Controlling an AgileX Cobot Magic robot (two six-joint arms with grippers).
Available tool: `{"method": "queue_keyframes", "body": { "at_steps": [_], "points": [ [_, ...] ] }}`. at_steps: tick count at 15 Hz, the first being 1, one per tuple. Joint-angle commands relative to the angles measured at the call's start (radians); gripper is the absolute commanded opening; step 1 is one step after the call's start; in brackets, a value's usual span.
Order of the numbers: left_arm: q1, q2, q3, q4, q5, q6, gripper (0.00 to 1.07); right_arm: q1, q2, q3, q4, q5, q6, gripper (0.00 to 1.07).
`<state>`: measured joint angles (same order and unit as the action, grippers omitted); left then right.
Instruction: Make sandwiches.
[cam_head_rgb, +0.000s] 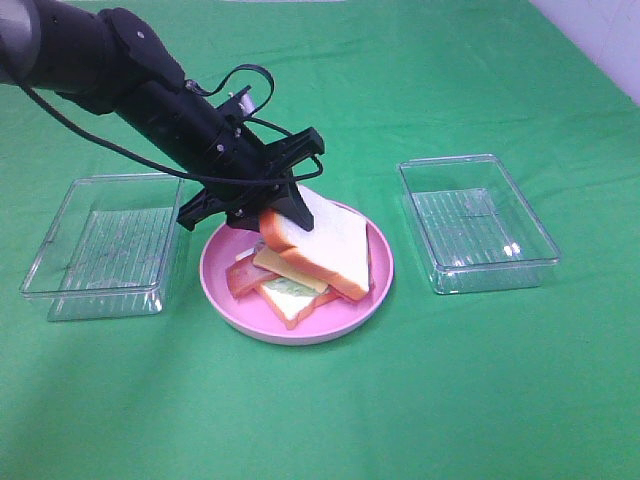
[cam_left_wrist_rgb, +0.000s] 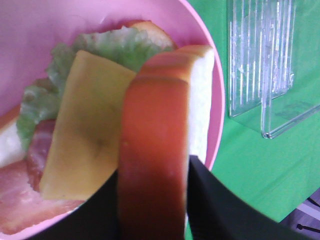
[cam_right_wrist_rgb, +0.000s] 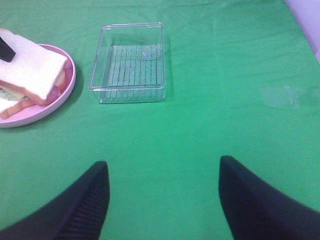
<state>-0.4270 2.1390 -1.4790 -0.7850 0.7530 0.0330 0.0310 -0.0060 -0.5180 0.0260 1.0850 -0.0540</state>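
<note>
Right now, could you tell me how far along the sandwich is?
Done: on the plate lie a bottom slice, lettuce, bacon and cheese. In hand: the left gripper is shut on the top slice, which sits tilted over the stack. Left: letting the slice go flat. The right gripper is open over bare cloth, and both trays hold nothing.

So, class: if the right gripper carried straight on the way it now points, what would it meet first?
Probably nothing but green cloth: the right gripper is open, and the clear tray sits off to one side of its line.
</note>
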Motion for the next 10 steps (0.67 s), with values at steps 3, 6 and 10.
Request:
{"method": "queue_keyframes", "body": {
  "at_steps": [3, 6, 10],
  "points": [
    [-0.001, -0.043, -0.005, 0.143, 0.012, 0.023, 0.66, -0.008, -0.007, 0.001, 0.003, -0.006, -0.005, 0.6],
    [-0.001, -0.071, -0.023, 0.282, 0.039, 0.018, 0.75, -0.008, -0.007, 0.001, 0.003, -0.006, -0.005, 0.6],
    [-0.001, -0.197, -0.071, 0.524, 0.119, 0.02, 0.77, -0.008, -0.007, 0.001, 0.003, -0.006, -0.005, 0.6]
  ]
}}
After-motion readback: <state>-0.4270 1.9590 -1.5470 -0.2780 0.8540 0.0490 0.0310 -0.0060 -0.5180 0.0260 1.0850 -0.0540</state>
